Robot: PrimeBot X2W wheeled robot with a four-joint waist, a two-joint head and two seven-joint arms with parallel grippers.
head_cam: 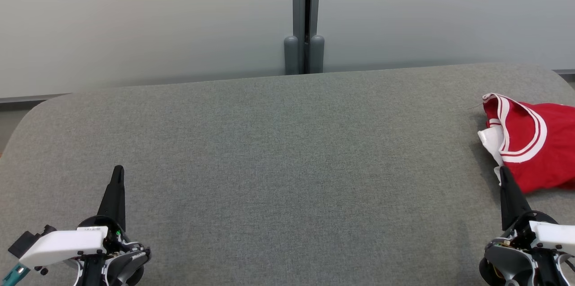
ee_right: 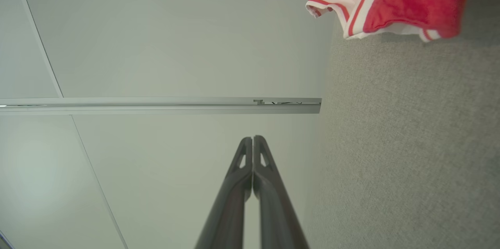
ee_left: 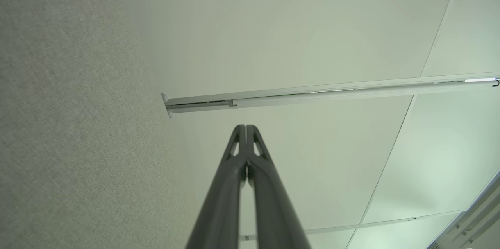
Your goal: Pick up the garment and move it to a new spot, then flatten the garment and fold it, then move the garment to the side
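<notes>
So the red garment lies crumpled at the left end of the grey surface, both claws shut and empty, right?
No: the head view shows the red garment at the right end of the grey surface. The rest is correct.

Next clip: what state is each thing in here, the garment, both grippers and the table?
garment: crumpled, unfolded, lying at the table's right end, not held.
left gripper: shut, empty.
right gripper: shut, empty, close to the garment.
table: grey fabric top, garment on it.
</notes>
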